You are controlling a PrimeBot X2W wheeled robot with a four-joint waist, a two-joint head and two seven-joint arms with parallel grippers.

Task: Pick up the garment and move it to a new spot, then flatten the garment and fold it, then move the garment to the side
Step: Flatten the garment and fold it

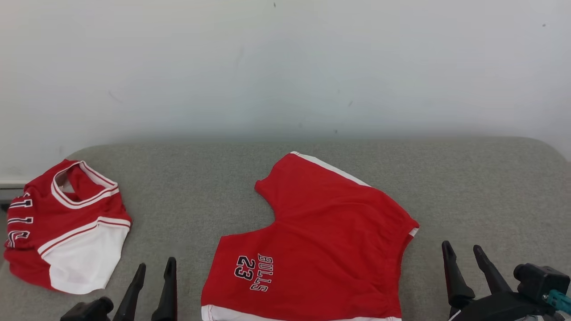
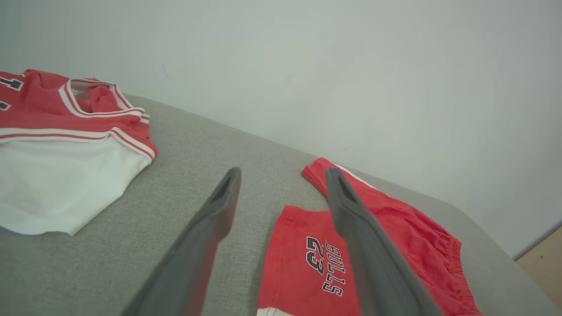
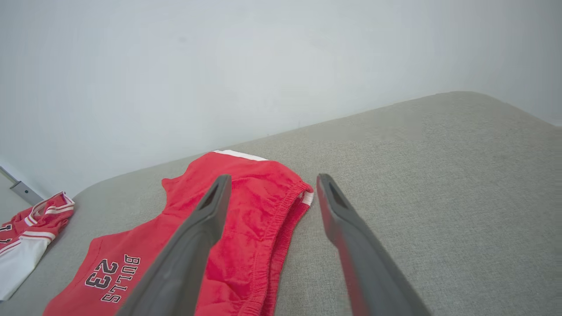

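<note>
My left gripper and right gripper stand wide, empty. The red Bulls shorts lie central on the grey cushion, waistband right, legs pointing left toward the folded jersey; open cushion lies right.

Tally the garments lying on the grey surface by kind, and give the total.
Red shorts: 1
Red and white jersey: 1
Total: 2
</note>
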